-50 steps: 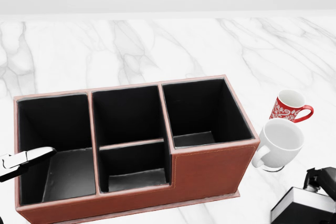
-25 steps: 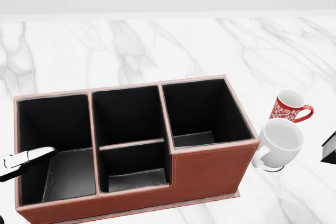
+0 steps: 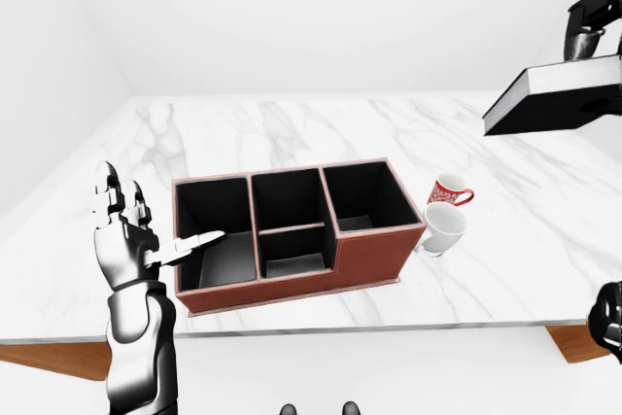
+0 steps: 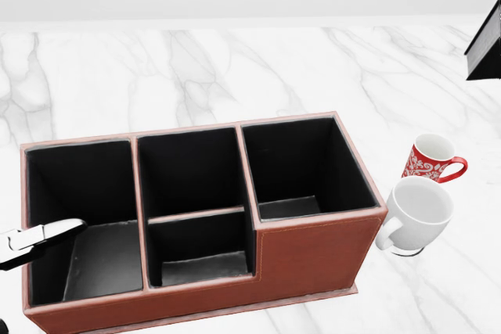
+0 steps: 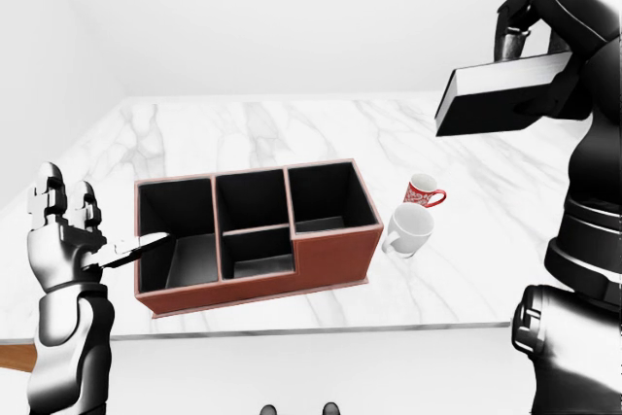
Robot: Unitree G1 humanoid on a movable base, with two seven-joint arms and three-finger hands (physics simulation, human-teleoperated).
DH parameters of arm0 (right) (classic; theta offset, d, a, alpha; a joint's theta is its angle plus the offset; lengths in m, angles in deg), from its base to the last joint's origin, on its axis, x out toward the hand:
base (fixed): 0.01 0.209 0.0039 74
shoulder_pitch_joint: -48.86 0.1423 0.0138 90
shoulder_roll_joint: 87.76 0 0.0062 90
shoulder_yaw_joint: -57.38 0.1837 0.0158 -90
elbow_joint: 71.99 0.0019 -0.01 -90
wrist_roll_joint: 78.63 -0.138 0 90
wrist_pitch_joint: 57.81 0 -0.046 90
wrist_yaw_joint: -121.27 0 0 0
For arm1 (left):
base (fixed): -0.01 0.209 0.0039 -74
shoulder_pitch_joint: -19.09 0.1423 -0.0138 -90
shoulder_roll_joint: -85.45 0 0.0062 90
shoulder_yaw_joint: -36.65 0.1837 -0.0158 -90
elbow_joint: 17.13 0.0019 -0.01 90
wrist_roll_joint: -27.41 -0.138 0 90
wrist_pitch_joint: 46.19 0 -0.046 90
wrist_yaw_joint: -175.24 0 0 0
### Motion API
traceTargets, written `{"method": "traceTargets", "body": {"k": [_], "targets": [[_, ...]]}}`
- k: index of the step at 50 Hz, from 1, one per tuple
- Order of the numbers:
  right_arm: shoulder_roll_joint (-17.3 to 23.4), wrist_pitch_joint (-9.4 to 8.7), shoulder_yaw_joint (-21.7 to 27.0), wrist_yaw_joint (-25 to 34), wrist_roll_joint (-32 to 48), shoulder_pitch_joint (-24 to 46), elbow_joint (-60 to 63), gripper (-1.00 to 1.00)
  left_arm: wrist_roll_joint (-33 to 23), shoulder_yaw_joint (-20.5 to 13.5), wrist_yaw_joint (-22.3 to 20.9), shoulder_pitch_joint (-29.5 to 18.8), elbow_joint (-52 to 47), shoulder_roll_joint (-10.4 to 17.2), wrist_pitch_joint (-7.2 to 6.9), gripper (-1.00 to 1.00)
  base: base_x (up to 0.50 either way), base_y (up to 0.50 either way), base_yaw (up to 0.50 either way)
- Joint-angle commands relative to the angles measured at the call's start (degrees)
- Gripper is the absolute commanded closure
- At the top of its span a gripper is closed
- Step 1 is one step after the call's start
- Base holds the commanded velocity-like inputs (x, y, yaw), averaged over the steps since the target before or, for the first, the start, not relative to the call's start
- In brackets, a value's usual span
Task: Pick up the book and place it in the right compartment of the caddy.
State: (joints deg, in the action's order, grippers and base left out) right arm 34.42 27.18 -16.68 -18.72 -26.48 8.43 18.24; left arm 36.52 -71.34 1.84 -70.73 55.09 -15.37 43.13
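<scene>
The black book [image 5: 494, 94] with white page edges hangs high in the air at the right, well above the table, roughly level. My right hand [image 5: 522, 39] is shut on its top edge. In the head view only a corner of the book [image 4: 487, 43] shows at the upper right. The red-brown caddy [image 4: 313, 256] with black compartments stands on the marble table; its right compartment [image 4: 301, 166] holds nothing. My left hand [image 3: 131, 225] stands open by the caddy's left end, one finger [image 4: 43, 235] reaching over the left compartment.
A red patterned mug [image 4: 429, 158] and a white mug [image 4: 415, 213] stand close to the right of the caddy. The marble table [image 4: 196, 68] stretches beyond toward the top of the head view. Its near edge [image 3: 389, 323] runs below the caddy.
The book has risen from the lower right corner of the head view to the upper right, carried by my right hand. The left hand, caddy and mugs have stayed put.
</scene>
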Motion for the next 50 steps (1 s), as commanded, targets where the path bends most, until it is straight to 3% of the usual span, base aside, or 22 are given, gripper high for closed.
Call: {"method": "traceTargets", "body": {"k": [1, 9, 22, 35, 37, 50], "targets": [[-1.2, 0.00, -5.6, 0.0, 4.3, 16.0, -10.0, 1.00, 0.0, 0.1, 0.0, 0.0, -0.2, 0.0, -0.16, -1.00, 0.00, 0.00, 0.00], [-6.6, 0.00, -7.9, 0.0, 7.5, 22.9, -13.6, 1.00, 0.0, 0.0, 0.0, 0.0, -0.3, 0.0, -0.28, -1.00, 0.00, 0.00, 0.00], [-18.4, 0.00, -11.7, 0.0, 12.1, 25.9, -17.8, 1.00, -0.3, 0.4, 0.0, -0.2, 0.2, -0.1, -0.07, -1.00, 0.00, 0.00, 0.00], [-28.0, 0.00, -14.2, 0.0, 15.4, 21.8, -12.8, 1.00, -0.1, 0.3, 0.0, -0.2, 0.3, 0.0, -0.09, -1.00, 0.00, 0.00, 0.00], [-29.6, 0.00, -14.3, 0.0, 15.4, 22.4, -13.5, 1.00, -0.1, 0.2, -0.2, -0.4, 1.1, 0.1, 0.41, -1.00, 0.00, 0.00, 0.00], [-33.3, 0.00, -15.8, 0.0, 17.3, 17.7, -13.9, 1.00, 0.1, 0.2, -0.1, -0.4, 1.5, 0.2, 0.83, -1.00, 0.00, 0.00, 0.00]]}}
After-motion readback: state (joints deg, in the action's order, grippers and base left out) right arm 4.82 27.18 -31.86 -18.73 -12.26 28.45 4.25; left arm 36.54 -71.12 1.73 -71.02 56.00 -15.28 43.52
